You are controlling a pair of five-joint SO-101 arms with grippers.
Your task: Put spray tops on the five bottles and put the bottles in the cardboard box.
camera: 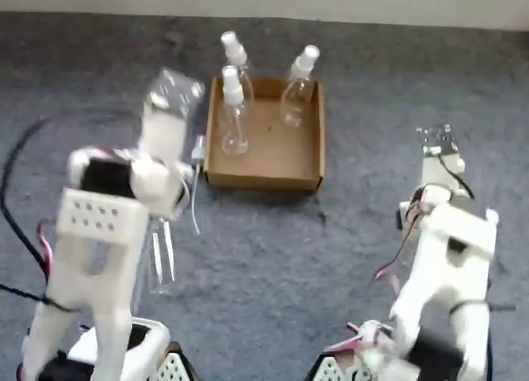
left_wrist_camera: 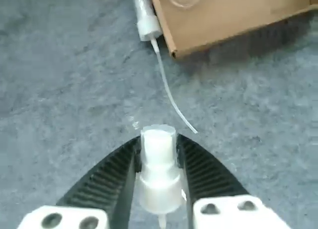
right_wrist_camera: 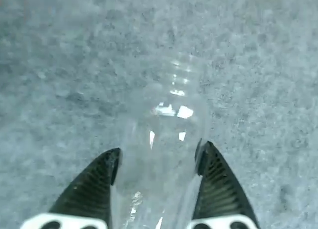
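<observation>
My left gripper (left_wrist_camera: 158,139) is shut on a white spray top (left_wrist_camera: 159,164) and hangs over the carpet to the left of the cardboard box (camera: 277,162). A second spray top (left_wrist_camera: 147,21) lies by the box's corner, its thin tube trailing over the carpet. A clear uncapped bottle (camera: 161,257) lies on the carpet under the left arm (camera: 157,150). My right gripper (right_wrist_camera: 158,157) is shut on another clear bottle (right_wrist_camera: 171,119), held above the carpet to the right of the box (camera: 438,141). Two capped bottles (camera: 234,116) (camera: 297,92) stand in the box. A third capped bottle (camera: 233,50) stands at its back edge.
Grey carpet (camera: 364,83) covers the whole work area. The two arm bases (camera: 124,356) (camera: 397,356) stand at the near edge. Open carpet lies between the arms in front of the box and to the right of it.
</observation>
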